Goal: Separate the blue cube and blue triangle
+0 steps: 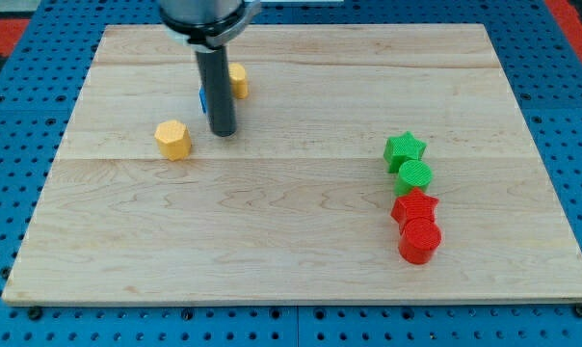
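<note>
Blue plastic block (pixel 203 98), shape unclear, peeks from behind our upright dark rod; our tip (pixel 223 132) holds nothing, right of the yellow hexagonal block (pixel 173 140).

Rod upright at view's upper left; my tip (pixel 223 132) on board.

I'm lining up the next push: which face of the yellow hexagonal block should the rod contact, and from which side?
No gripping here, only pushing. The yellow hexagonal block stands free on the board, with my tip to its right in the view. Its right flat face is probably the nearest contact, pushing leftward. Only a sliver of a blue block shows behind the rod.
</note>
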Robot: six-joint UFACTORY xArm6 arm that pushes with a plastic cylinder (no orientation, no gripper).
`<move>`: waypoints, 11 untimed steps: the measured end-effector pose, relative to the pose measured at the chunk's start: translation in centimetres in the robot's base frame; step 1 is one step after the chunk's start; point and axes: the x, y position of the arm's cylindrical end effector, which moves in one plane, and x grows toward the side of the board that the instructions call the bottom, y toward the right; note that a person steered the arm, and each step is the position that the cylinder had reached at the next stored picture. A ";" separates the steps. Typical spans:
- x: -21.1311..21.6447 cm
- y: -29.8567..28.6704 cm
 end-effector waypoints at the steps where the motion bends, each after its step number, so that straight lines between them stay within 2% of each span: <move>1: 1.4 -2.5; 3: -3.8 -7.7; 6: -6.6 -2.2; 8: -6.9 0.5; 9: -6.5 -2.4; 11: -3.5 -2.9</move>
